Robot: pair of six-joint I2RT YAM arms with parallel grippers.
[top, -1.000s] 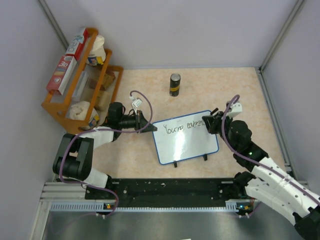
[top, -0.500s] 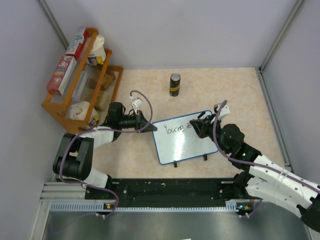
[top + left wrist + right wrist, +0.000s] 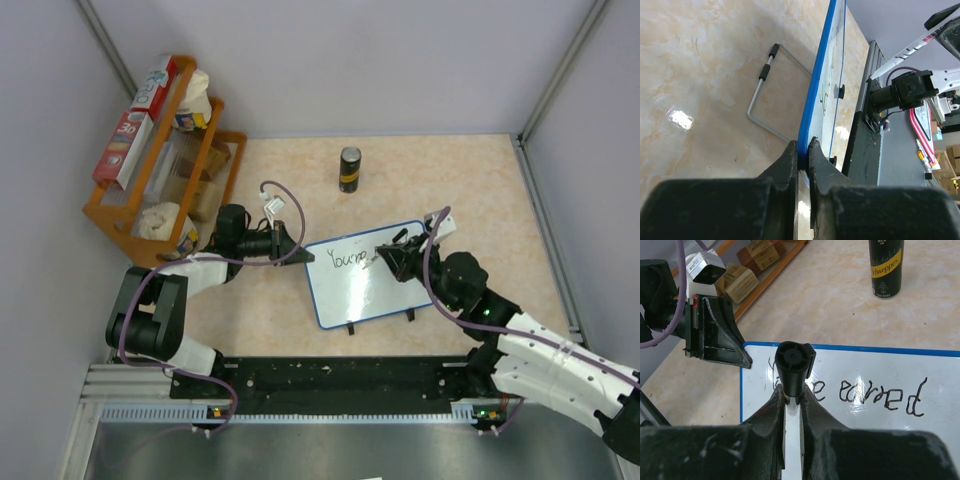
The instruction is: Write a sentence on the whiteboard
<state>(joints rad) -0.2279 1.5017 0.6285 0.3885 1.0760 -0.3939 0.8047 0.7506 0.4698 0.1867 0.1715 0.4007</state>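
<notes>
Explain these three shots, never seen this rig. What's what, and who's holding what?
Two robot arms are bolted at the near edge of a table. The overhead view looks down from above; the other two come from cameras on each wrist. The left tool pinches the blue rim of a small whiteboard, apparently to steady it. The right tool grips a black marker over the board, where the handwriting reads roughly "You've earned". Also on the table: a dark drink can and a wooden rack of boxes and packets.
</notes>
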